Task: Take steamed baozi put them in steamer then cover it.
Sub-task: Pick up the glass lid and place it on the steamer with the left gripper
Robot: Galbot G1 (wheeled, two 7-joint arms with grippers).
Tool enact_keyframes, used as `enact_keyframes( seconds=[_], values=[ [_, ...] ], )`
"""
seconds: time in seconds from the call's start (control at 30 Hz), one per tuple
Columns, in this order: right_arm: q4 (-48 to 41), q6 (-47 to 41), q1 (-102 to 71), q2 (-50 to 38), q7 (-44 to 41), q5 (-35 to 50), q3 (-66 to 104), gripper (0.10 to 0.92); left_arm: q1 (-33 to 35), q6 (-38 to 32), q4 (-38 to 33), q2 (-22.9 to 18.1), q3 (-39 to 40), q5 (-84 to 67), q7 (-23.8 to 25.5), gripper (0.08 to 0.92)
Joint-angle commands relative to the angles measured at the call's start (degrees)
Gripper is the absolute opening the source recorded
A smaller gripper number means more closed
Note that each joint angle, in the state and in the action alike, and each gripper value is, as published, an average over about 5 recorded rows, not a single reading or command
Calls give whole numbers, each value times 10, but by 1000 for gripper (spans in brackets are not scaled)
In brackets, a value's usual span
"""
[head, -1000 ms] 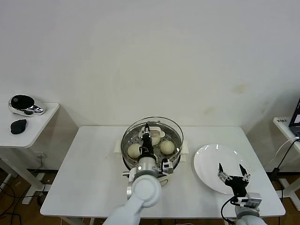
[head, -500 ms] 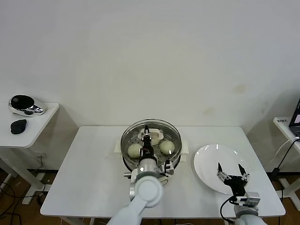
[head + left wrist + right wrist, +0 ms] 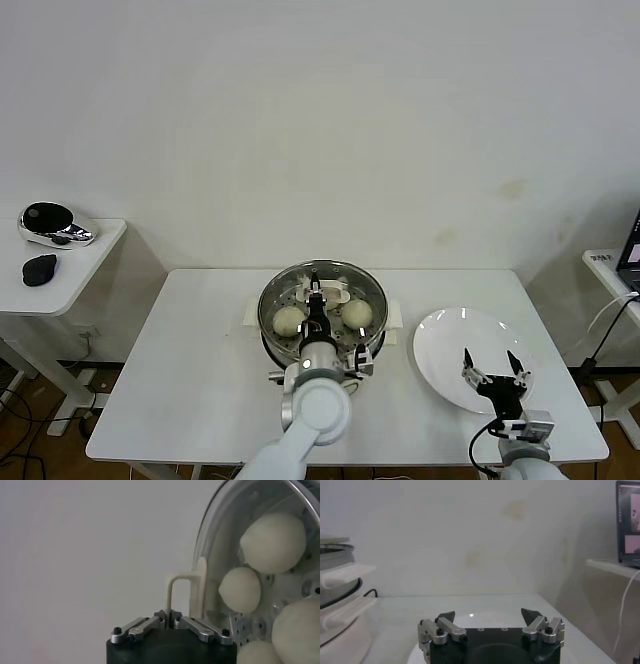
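L pincer [image 3: 314,293] is clamped tight on the cover [image 3: 323,300] handle [image 3: 187,592], holding the glass lid over the steamer [image 3: 322,345] at counter [image 3: 190,380] centre. Grip by the handle keeps the glass level and centred on the pot rim; whether it's fully seated I can't tell from the head view. Baozi [image 3: 288,320] sit inside on the perforated tray, seen thru the glass at 9, 3 and 12 o'clock; a 4th is likely hidden by the arm. R pincer [image 3: 491,365] waits wide open, holding nothing, over the plate [image 3: 445,340], at 3 o'clock from the pot, out of the lid's way.

Head view gives the layout and both arms. L wrist view shows what it can't: fingertips pinched shut on the handle's thin loop, w/ four buns behind the glass. R wrist view adds the spread jaws and the steamer's side.
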Motion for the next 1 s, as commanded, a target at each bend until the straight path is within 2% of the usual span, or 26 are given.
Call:
enact_keyframes(
  seconds=[0.03, 0.47, 1.0],
  values=[
    [0, 1, 0, 0, 0, 0, 0, 823, 1, 25, 8, -3, 0, 0, -5, 130],
    [-4, 4, -2, -2, 0, -1, 3, 823, 2, 24, 21, -5, -1, -22, -38, 130],
    [-5, 6, -3, -1, -1, -1, 2, 823, 8, 22, 26, -1, -2, -21, -46, 130]
  ],
)
